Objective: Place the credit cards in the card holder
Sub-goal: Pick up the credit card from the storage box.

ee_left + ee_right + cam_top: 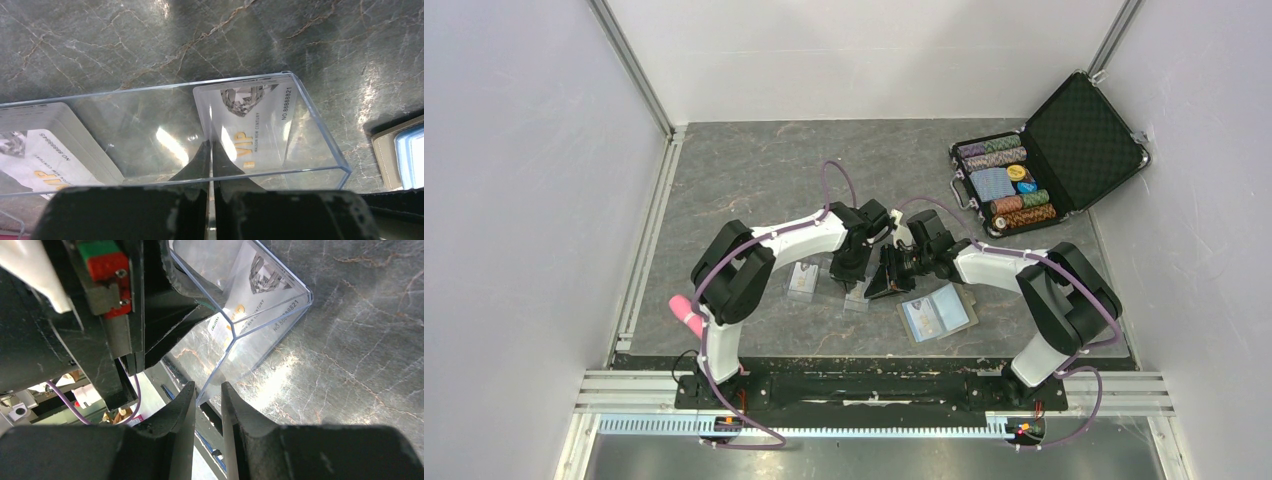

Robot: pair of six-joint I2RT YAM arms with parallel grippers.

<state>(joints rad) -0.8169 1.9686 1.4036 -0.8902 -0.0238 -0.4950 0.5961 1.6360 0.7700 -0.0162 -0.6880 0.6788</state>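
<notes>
Now credit card (210,125) upright, edge-on, pinched in left claw (210,147); right claw (207,390) tight on clear case (265,325).

Top view: fixed high up at the near side, looking straight down on the whole table (724,190) from far off. Left wrist view: sitting on the left gripper (210,144), looking down past it, very near the clear case (320,145) and the card (255,125) inside. Right wrist view: sitting on the right gripper (207,387), low down, peeking in from the side, just as near. Same case in all three; same card in both wrist views.
</notes>
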